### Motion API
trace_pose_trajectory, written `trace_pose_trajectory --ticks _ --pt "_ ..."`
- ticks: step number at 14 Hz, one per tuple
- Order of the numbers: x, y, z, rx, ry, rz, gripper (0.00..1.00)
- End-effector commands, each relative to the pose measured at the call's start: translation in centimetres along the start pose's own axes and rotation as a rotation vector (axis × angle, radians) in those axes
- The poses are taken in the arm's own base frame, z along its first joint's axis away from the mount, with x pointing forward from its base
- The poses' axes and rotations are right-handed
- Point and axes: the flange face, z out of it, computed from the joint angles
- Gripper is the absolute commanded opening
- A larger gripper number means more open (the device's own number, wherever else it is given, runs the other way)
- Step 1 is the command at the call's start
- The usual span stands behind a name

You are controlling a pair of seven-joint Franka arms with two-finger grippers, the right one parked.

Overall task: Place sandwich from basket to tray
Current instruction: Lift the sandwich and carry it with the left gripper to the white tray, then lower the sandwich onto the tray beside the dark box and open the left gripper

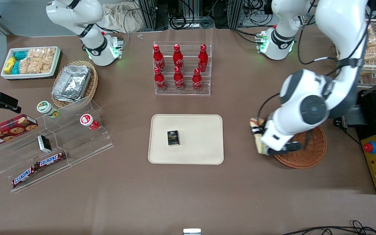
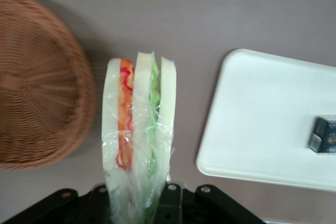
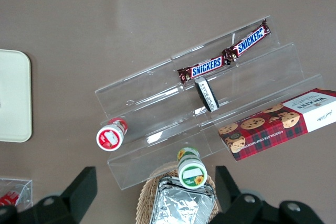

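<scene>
Currently my gripper point(image 1: 259, 138) hangs above the worktop point(image 1: 188, 195) just beside the rim of the basket point(image 1: 308, 153), on the side facing the tray point(image 1: 194, 153). My fingers are clamped on the sandwich point(image 2: 137, 129), which is wrapped in clear film; the wedge stands on edge, three pale bread slices with an orange-and-red layer and a green layer between them. In the wrist view the sandwich sits over bare worktop, between the basket point(image 2: 37, 77) and the tray point(image 2: 252, 129), touching neither. In the front view only a strip of the sandwich point(image 1: 256, 125) shows past the arm's wrist. A small dark box point(image 1: 173, 137) lies on the tray, apart from its rim. A clear rack of red bottles point(image 1: 180, 68) stands farther from the front camera than the tray. Toward the parked arm's end sit a clear stepped stand point(image 1: 77, 147) with two Snickers bars point(image 1: 39, 168) and a pale oval basket of foil containers point(image 1: 73, 83).
</scene>
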Motion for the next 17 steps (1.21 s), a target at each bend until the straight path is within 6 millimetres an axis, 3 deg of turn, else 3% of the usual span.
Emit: trace_pose_trajectory --ticks 1,3,6,9,10,14,16,17 --pt "-0.1 5.3 3.3 -0.025 0.021 0.082 0.00" --pt "-0.5 7.7 5.6 -0.043 0.037 0.113 0.00" --pt "-3.3 13.5 10.6 -0.037 0.081 0.231 0.00" --pt "-4.6 15.8 15.3 -0.024 0.072 0.284 0.00" --pt "-4.7 15.9 16.4 -0.003 0.073 0.299 0.00" --pt "-3.9 14.6 17.4 0.025 0.070 0.277 0.08" --pt "-3.2 13.5 17.7 0.044 0.071 0.240 0.14" --pt "-3.1 13.3 17.9 0.048 0.068 0.227 0.23"
